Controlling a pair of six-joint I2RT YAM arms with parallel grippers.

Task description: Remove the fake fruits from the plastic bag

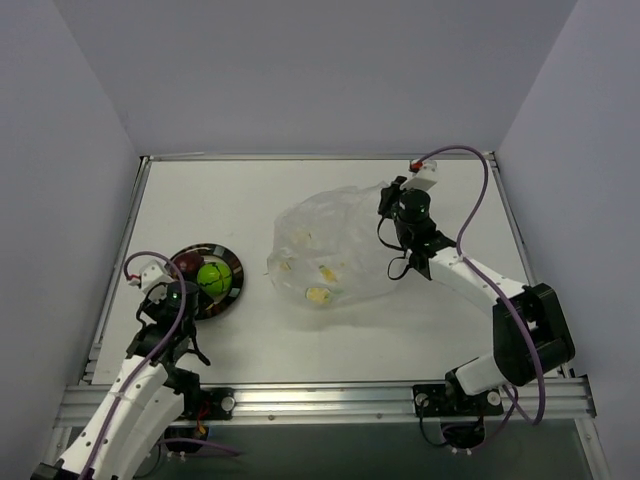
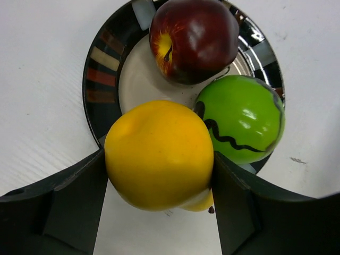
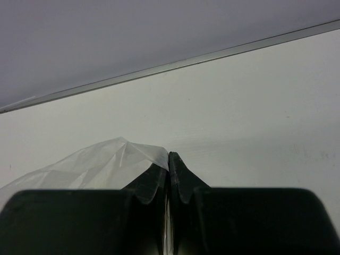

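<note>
My left gripper (image 2: 159, 175) is shut on the yellow fruit (image 2: 159, 154) and holds it over the near rim of the plate (image 2: 98, 79). The dark red fruit (image 2: 194, 37) and the green fruit (image 2: 241, 119) lie on the plate. In the top view the green fruit (image 1: 214, 275) shows on the plate (image 1: 228, 298); the left gripper (image 1: 183, 293) hides the yellow fruit. The clear plastic bag (image 1: 335, 250) lies mid-table, with yellow-green spots. My right gripper (image 1: 392, 205) is shut on its far right edge. The right wrist view shows the film (image 3: 106, 162) pinched between the shut jaws (image 3: 169, 156).
The table's metal frame (image 1: 320, 157) runs along the back edge, with walls close on the left, the right and behind. The arm bases and a rail (image 1: 320, 400) sit at the near edge. A purple cable (image 1: 470, 200) loops above the right arm.
</note>
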